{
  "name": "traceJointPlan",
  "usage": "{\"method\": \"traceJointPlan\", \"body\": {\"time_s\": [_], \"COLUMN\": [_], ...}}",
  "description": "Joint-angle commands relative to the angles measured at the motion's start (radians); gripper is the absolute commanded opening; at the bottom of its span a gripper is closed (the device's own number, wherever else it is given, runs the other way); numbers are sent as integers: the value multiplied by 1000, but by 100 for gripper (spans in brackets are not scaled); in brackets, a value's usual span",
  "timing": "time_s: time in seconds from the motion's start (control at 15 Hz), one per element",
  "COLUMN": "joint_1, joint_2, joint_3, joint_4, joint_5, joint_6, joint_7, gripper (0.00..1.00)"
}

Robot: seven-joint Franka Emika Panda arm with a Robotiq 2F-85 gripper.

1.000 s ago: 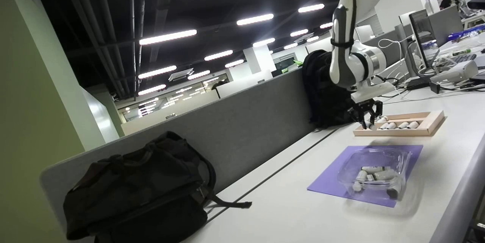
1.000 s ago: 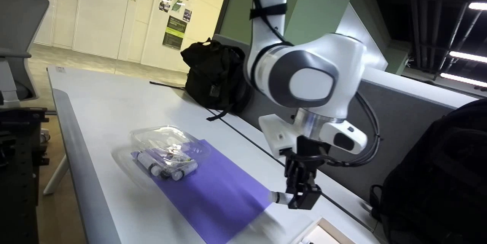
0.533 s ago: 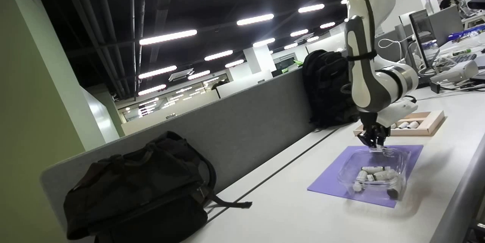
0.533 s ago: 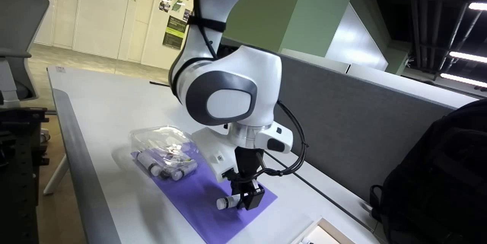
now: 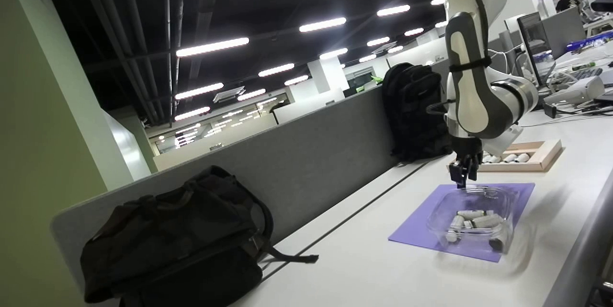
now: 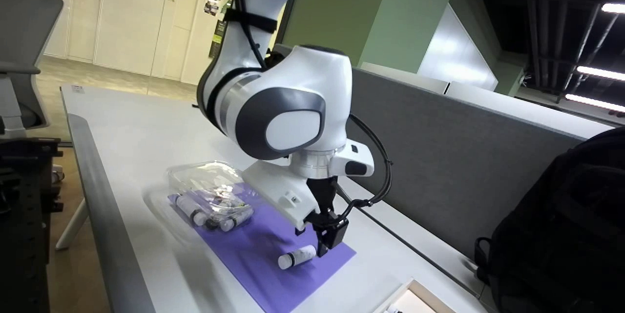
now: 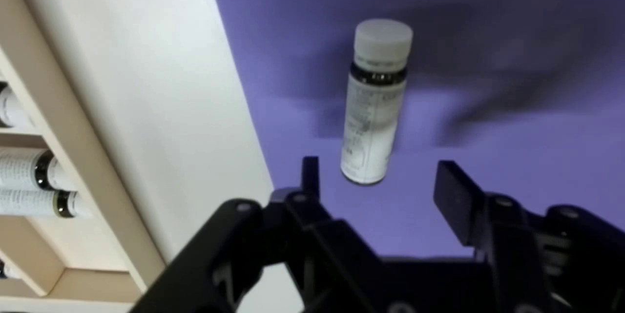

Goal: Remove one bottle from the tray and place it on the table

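Note:
A small white-capped bottle (image 7: pixel 373 127) with a white label lies on its side on the purple sheet (image 7: pixel 293 25), which covers part of the white table (image 6: pixel 161 122). In the wrist view my gripper (image 7: pixel 378 188) stands open, its fingers apart and free of the bottle. The bottle (image 6: pixel 299 257) lies just beyond the fingertips in an exterior view, with the gripper slightly above and beside its base end. Several more bottles rest in the light wooden tray (image 7: pixel 73 122); only a corner of the tray (image 6: pixel 426 296) shows in an exterior view.
A clear plastic container (image 6: pixel 195 169) with several bottles inside stands at the far end of the purple sheet. The grey partition (image 5: pixel 330 130) runs along the table, with a black backpack (image 5: pixel 416 110) against it near the tray and another black bag (image 5: pixel 177 240) farther along.
My gripper has carried the bottle from beside the tray to over the purple sheet and let go of it. The fingers have opened and drawn back a little towards the partition.

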Motion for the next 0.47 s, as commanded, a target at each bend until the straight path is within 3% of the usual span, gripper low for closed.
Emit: {"method": "traceJointPlan", "body": {"time_s": [0.0, 0.2, 0.27, 0.4], "joint_1": [-19, 23, 5, 12], "joint_2": [-175, -304, -189, -267], "joint_3": [10, -48, -19, -38], "joint_4": [-63, -49, -14, -17], "joint_5": [18, 92, 61, 87], "joint_6": [-85, -277, -167, -259], "joint_7": [66, 98, 58, 57], "gripper": [95, 100, 98, 100]}}
